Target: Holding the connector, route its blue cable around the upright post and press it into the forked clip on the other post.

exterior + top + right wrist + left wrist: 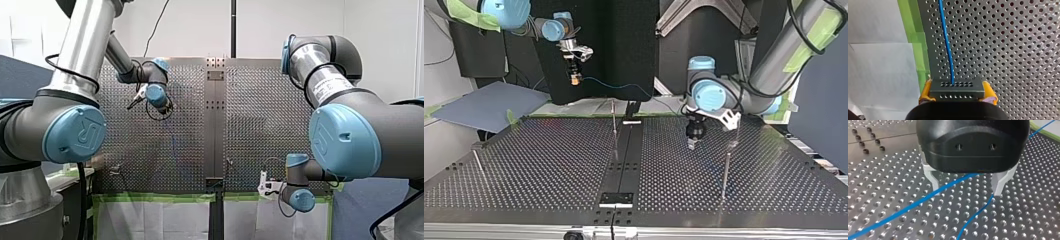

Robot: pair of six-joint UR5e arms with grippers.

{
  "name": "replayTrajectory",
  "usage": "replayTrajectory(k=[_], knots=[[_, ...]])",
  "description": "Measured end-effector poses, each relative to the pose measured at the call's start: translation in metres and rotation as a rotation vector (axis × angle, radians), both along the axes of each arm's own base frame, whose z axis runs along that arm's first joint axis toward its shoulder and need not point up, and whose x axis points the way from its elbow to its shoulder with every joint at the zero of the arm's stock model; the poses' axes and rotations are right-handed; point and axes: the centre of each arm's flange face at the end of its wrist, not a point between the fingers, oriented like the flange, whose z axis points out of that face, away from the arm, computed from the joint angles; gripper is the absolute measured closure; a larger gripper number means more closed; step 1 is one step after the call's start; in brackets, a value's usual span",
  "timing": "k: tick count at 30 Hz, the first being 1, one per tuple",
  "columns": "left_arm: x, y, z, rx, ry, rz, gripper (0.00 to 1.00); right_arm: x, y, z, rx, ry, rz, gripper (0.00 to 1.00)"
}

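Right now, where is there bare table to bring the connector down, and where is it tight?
In the top view, the plate is bare between the short post at its left and the centre post. It is crowded between the centre post and the tall post, where my left gripper hangs low astride the blue cable.

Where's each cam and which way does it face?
Front: behind the shoulders, looking over the table; my left arm and my right arm show.
Top: across the table, facing both arms.
Left wrist: on my left arm, looking past my left gripper, open, at the blue cable.
Right wrist: along my right gripper, shut on the connector.
Shared: blue cable, in top and both wrist views.
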Motion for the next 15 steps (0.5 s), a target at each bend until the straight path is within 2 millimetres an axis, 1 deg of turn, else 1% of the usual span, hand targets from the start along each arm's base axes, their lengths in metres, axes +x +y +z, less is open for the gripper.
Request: replayTrajectory(k=[8,15], knots=[[-0.003,-0.006,-0.006,-0.021,0.009,-0.009,0.01,0.0,0.0,0.0,0.002,0.001,0.001,1.0],[-0.002,-0.012,-0.037,0.0,0.066,-0.002,0.01,0.001,0.0,0.0,-0.002,-0.002,0.001,1.0]])
